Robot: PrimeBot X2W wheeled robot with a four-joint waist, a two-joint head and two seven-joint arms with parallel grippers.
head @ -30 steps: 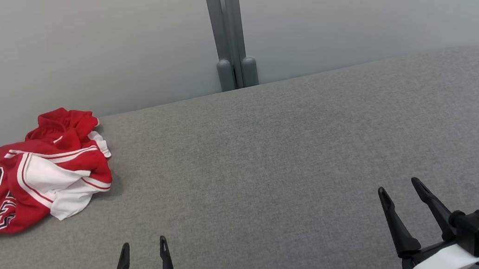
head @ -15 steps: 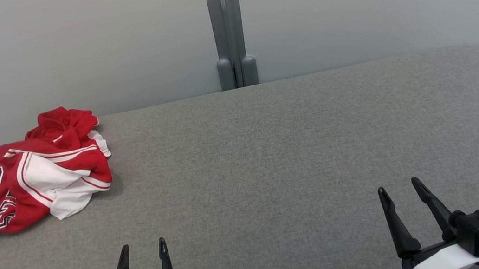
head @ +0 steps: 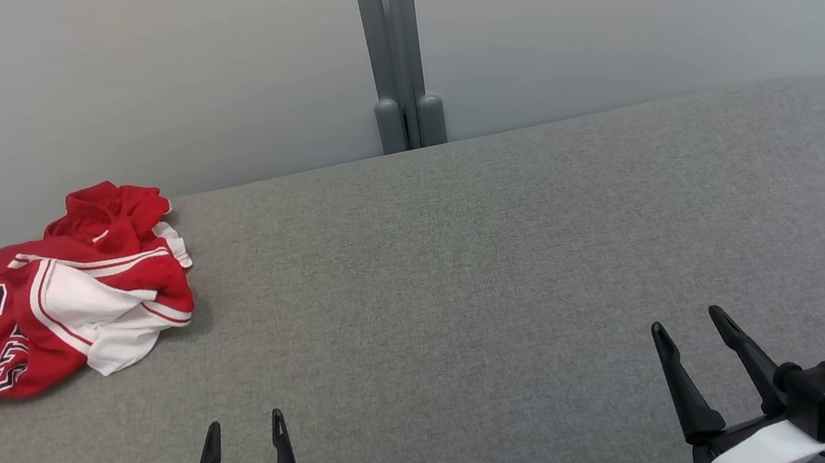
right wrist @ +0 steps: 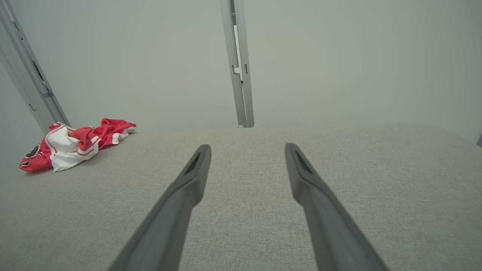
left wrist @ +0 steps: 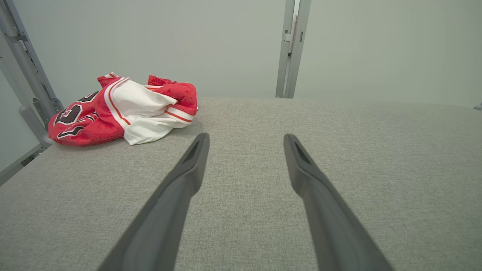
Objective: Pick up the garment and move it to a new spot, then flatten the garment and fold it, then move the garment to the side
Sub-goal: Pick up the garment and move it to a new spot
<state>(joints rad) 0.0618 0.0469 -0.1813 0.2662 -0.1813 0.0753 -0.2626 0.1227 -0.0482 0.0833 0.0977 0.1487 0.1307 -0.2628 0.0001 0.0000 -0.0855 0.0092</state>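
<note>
Hardly anything has changed — only the head camera has shifted a touch. The garment (head: 58, 293) lies crumpled at the far left corner of the surface (head: 467, 272), untouched; left claw (head: 244, 419) and right claw (head: 684, 317) both stand open and empty, well apart from it — pickup hasn't begun.
</note>
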